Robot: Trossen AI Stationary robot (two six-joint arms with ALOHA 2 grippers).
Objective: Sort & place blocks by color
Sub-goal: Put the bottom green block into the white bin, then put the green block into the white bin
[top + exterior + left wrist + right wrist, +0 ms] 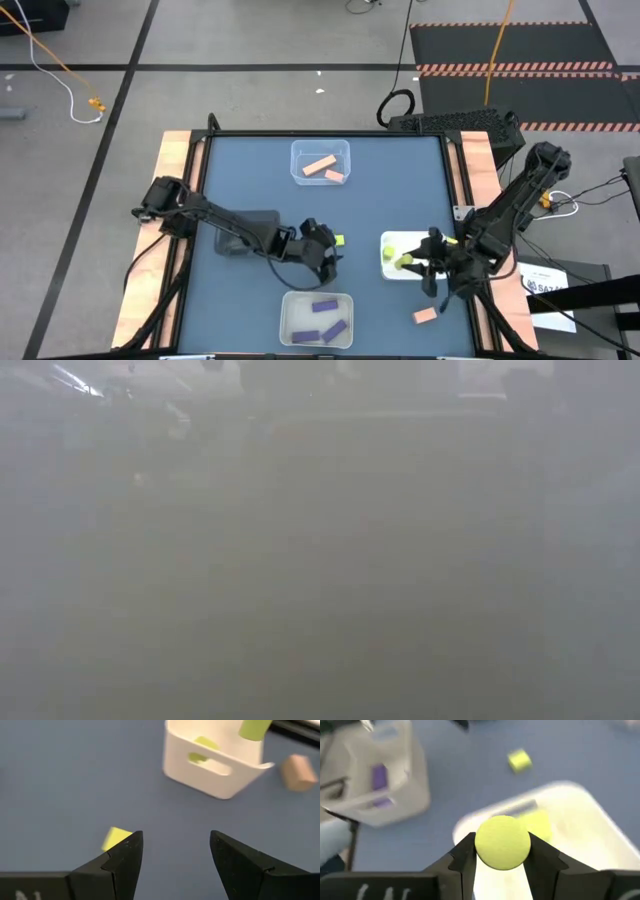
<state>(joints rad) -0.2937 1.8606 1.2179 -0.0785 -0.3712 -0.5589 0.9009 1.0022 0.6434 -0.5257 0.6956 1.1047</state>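
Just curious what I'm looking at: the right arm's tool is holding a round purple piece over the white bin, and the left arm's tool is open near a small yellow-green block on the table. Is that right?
Not quite: the round piece in the right tool is yellow-green, not purple, as the right wrist view shows. It does hang over the white bin. The left tool is open near the small yellow-green block.

Open blue mat point(250, 170) mid-table (broad passage), four bins ringing it, white bin point(398, 256) blocked by right gripper point(418, 262)

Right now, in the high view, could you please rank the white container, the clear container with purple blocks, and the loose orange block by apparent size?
1. clear container
2. white container, partly hidden by the right gripper, so its rank is unsure
3. orange block
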